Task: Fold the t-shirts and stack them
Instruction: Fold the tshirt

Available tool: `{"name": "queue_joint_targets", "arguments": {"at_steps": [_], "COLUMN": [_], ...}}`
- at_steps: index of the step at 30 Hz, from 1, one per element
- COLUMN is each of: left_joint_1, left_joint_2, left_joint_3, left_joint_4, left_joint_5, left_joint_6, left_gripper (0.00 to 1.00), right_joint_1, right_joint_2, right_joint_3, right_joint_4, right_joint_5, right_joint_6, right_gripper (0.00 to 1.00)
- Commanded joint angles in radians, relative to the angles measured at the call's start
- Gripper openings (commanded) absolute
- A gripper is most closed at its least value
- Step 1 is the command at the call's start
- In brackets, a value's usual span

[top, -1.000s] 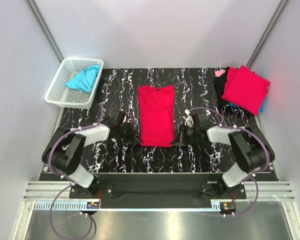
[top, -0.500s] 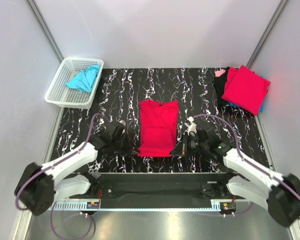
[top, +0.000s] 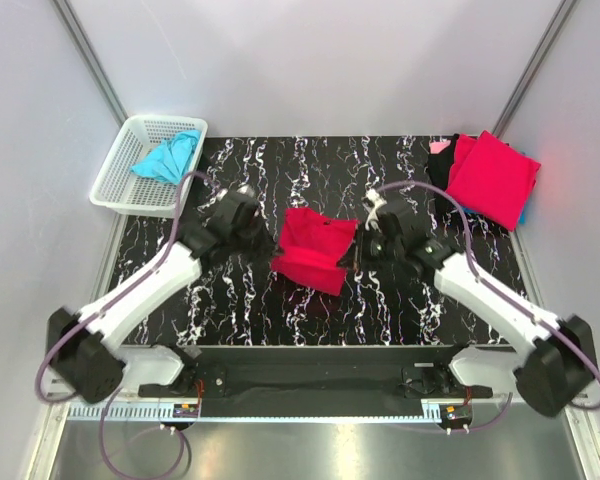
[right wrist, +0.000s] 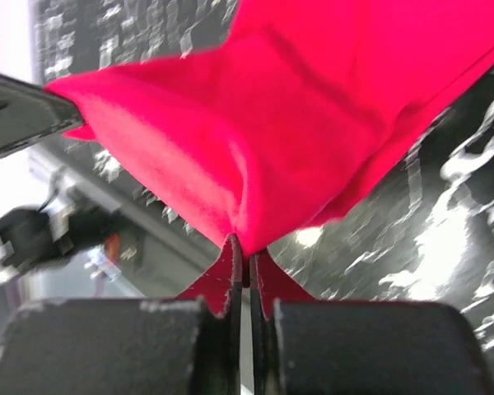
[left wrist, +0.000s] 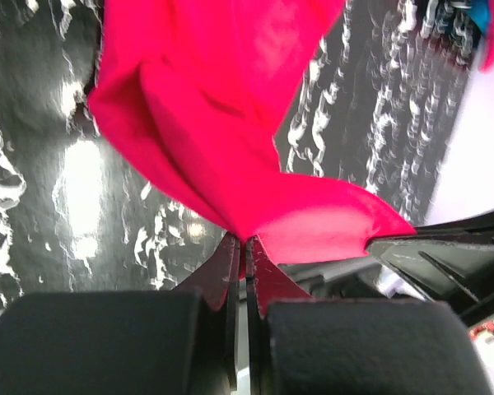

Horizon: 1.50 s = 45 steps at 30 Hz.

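Holding one crimson t-shirt (top: 315, 245) by two corners, both arms are pinching it above the black marbled table (top: 230, 300).

Top view: the left gripper (top: 273, 262) and right gripper (top: 348, 262) are each gripping a near corner of the crimson t-shirt, which is sagging between them at mid-table while its far part is lying on the surface. A folded stack (top: 492, 178) topped with crimson is sitting at the far right corner, and a turquoise t-shirt (top: 168, 158) is lying crumpled in the white basket (top: 120, 195) at far left. Left wrist view: the left gripper (left wrist: 245, 247) is pressing its jaws together on a thin fold of crimson cloth that is fanning away from the tips. Right wrist view: the right gripper (right wrist: 247, 251) is clamping tight on a bunched corner, the cloth spreading above the table.
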Motion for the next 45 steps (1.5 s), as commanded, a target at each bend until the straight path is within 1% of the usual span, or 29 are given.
{"name": "queue_joint_targets", "arguments": {"at_steps": [1,3,4,11,13,14,19,22,28,31,32,33,34,35,37,39,40,42,43,44,45], "left_joint_1": [0.013,0.018,0.022,0.077,0.100,0.110,0.160,0.189,0.240,0.260,0.269,0.274,0.277,0.280,0.289,0.298,0.301,0.304,0.304,0.304,0.304], "left_joint_2": [0.143,0.217,0.281,0.521,0.570,0.623,0.784,0.872,1.034,1.119,1.143,1.168,1.209,1.222,1.243,1.228,1.214,1.147,1.121,1.086,1.026], "left_joint_3": [0.145,0.223,0.247,0.448,0.515,0.537,0.711,0.794,0.937,1.021,1.067,1.092,1.115,1.144,1.163,1.138,1.117,1.020,0.979,0.894,0.852], "left_joint_4": [-0.009,-0.009,-0.012,-0.018,-0.023,-0.025,-0.038,-0.048,-0.051,-0.048,-0.048,-0.045,-0.045,-0.045,-0.040,-0.020,0.015,0.063,0.122,0.152,0.176], "left_joint_5": [-0.065,-0.065,-0.090,-0.085,-0.075,-0.074,-0.074,-0.037,0.032,0.069,0.081,0.121,0.124,0.123,0.118,0.103,0.100,0.093,0.093,0.084,0.070], "left_joint_6": [0.077,0.092,0.104,0.147,0.166,0.173,0.216,0.225,0.255,0.285,0.296,0.322,0.333,0.342,0.364,0.371,0.368,0.356,0.354,0.350,0.344], "left_gripper": [0.00,0.00,0.00,0.00,0.00,0.00,0.00,0.00,0.01,0.38,0.54,0.73,0.85,0.98,0.99,0.99,0.99,0.99,0.99,0.99,0.99], "right_joint_1": [-0.017,-0.034,-0.063,-0.168,-0.184,-0.192,-0.226,-0.252,-0.298,-0.316,-0.318,-0.320,-0.323,-0.323,-0.323,-0.323,-0.323,-0.323,-0.323,-0.323,-0.323], "right_joint_2": [0.130,0.176,0.221,0.399,0.457,0.476,0.610,0.693,0.859,0.934,0.948,0.962,0.986,0.996,1.009,1.016,1.017,1.007,1.000,0.993,0.971], "right_joint_3": [0.128,0.198,0.237,0.372,0.396,0.412,0.468,0.530,0.710,0.789,0.801,0.814,0.836,0.843,0.844,0.846,0.840,0.834,0.815,0.809,0.800], "right_joint_4": [-0.026,-0.026,-0.028,-0.012,-0.006,0.004,0.053,0.070,0.083,0.080,0.078,0.078,0.063,0.058,0.060,0.060,0.061,0.066,0.082,0.086,0.090], "right_joint_5": [0.156,0.179,0.205,0.237,0.223,0.225,0.191,0.173,0.156,0.140,0.142,0.148,0.153,0.154,0.154,0.169,0.176,0.186,0.183,0.185,0.188], "right_joint_6": [-0.130,-0.153,-0.167,-0.233,-0.248,-0.252,-0.272,-0.276,-0.276,-0.270,-0.267,-0.261,-0.253,-0.244,-0.238,-0.232,-0.230,-0.226,-0.224,-0.221,-0.218], "right_gripper": [0.00,0.00,0.00,0.00,0.00,0.00,0.00,0.00,0.00,0.00,0.00,0.01,0.07,0.32,0.42,0.55,0.59,0.61,0.62,0.62,0.62]}}
